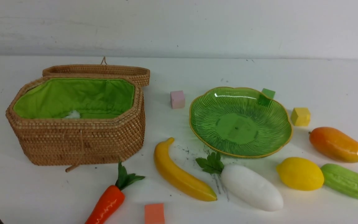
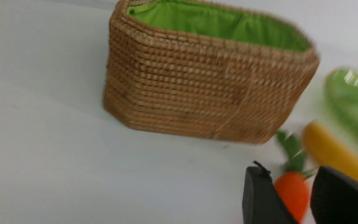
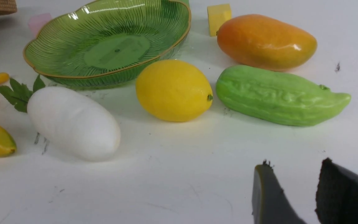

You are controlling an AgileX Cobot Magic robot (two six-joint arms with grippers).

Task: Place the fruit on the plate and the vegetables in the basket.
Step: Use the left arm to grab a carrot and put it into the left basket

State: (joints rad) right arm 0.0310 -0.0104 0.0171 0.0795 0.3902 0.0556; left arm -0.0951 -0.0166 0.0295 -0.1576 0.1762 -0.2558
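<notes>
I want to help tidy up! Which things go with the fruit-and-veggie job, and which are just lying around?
Job: banana, lemon, mango, carrot, radish, gourd, plate, basket.
Lying about: pink cube, green cube, yellow cube, orange block.

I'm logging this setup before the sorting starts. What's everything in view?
basket: 1, tan wicker, green lining, lid open, left
plate: 1, green, gold rim, centre, empty
banana: 1, yellow, in front of plate
radish: 1, white, green leaves, right of banana
lemon: 1, yellow, right of radish
gourd: 1, light green, right of lemon
mango: 1, orange-red, behind gourd
carrot: 1, orange, in front of basket
pink cube: 1, left of plate
green cube: 1, behind plate
yellow cube: 1, right of plate
orange block: 1, front edge
table: 1, white
left tool: 1, black, open, carrot ahead
right tool: 1, black, open, near gourd
</notes>
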